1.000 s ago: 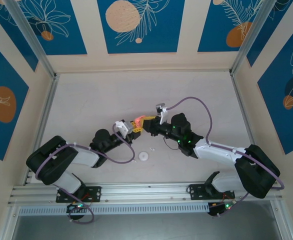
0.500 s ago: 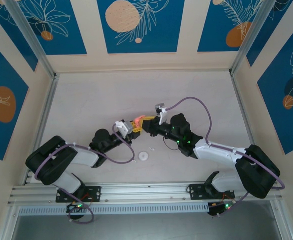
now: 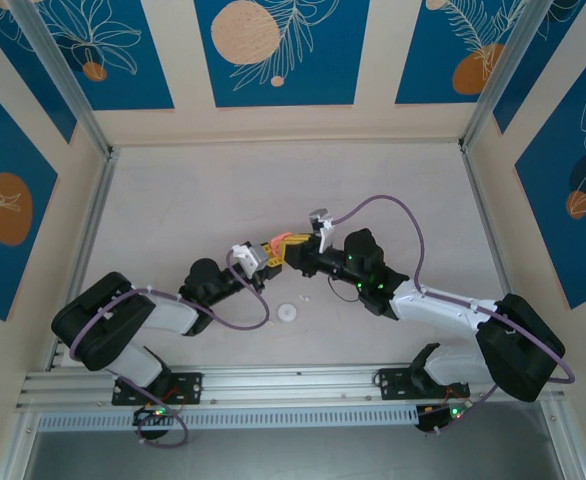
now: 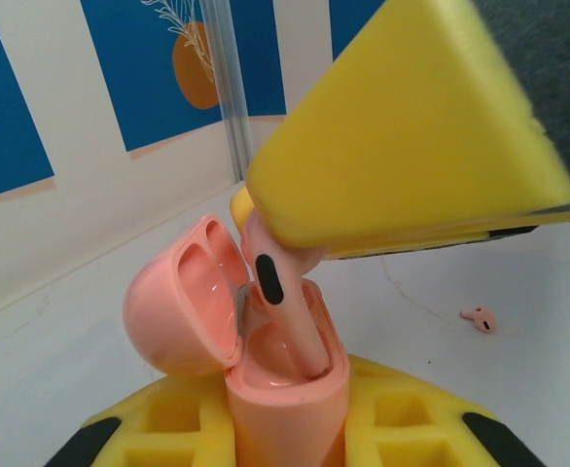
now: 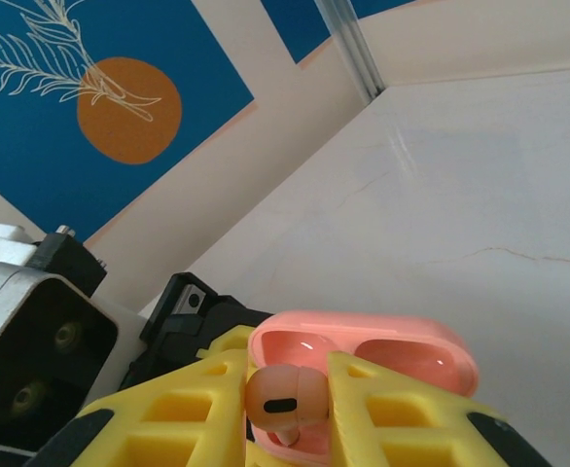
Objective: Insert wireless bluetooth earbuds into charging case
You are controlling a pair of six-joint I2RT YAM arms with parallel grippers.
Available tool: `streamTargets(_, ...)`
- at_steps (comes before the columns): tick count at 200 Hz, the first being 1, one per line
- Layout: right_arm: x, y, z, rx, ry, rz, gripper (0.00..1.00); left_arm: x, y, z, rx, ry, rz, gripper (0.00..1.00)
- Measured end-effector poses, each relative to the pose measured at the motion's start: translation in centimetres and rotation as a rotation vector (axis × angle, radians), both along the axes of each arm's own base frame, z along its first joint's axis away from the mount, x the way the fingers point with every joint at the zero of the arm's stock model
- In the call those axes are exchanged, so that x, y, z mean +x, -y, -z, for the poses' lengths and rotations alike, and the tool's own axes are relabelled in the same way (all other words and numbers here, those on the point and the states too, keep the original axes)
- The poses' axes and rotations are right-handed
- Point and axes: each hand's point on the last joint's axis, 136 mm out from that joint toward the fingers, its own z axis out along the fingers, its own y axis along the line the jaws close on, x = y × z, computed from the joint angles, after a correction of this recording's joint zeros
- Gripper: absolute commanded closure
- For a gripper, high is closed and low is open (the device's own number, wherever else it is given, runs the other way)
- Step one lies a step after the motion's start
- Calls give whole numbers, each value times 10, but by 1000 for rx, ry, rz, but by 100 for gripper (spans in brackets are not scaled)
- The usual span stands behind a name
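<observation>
Right tool (image 3: 290, 247) edged slightly down-table; right elbow (image 3: 519, 347) shifted outward.

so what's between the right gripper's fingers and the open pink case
A salmon-pink earbud, pinched in the right gripper, its stem reaching into a socket of the pink case held by the left gripper. The left wrist view shows it.

we take this for a robot test cell in a lab, not a home or a shop. the pale bench (image 3: 193, 200) is boxed in on three sides by cream walls (image 3: 183, 60) hung with blue printed panels (image 3: 313, 60) of orange discs and leaf outlines, like a staged backdrop. bare aluminium posts (image 3: 63, 75) run up the corners. an aluminium rail (image 3: 293, 382) and a slotted cable duct (image 3: 293, 418) cross the near edge, where two black-and-white arms (image 3: 123, 325) are bolted down, trailing lilac cables (image 3: 373, 203) and showing small green lights (image 3: 358, 262).
</observation>
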Motion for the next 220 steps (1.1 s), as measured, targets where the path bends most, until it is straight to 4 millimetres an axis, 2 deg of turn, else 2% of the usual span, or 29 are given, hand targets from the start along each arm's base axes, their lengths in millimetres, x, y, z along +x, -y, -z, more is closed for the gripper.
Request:
streamTargets(96,-3,-3,3,-2,-11,-20,75,-2,0,-6,-9,11,9,86)
streamTargets(179,-1,-5,10,-4,-39,-18,60,-1,0,3,16,-19,3,86)
streamTargets(220,-2,-4,10,-6,-42,-17,59,-1,0,3,16,-20,1,86)
